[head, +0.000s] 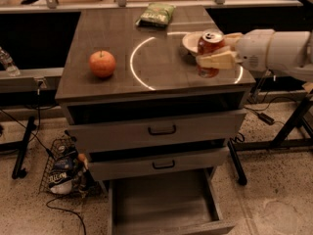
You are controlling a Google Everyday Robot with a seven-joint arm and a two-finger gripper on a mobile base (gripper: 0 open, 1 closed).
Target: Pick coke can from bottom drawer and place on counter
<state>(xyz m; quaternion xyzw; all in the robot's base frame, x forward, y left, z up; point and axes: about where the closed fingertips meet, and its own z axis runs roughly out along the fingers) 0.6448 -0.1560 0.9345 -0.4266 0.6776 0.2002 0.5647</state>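
The coke can (209, 44) is a red can with a silver top, held upright in my gripper (215, 53). The gripper is shut on it, with one pale finger (217, 60) across its front. The can is over the right part of the counter (161, 62), inside the white ring (139, 77), in front of a white bowl. I cannot tell whether its base touches the counter. My white arm comes in from the right. The bottom drawer (166, 207) is pulled open at the bottom of the view, and its floor is bare.
A red-orange apple (102, 63) sits on the left of the counter. A green snack bag (156, 14) lies at the back. A white bowl (191, 41) is behind the can. A wire basket of items (61, 173) stands on the floor to the left.
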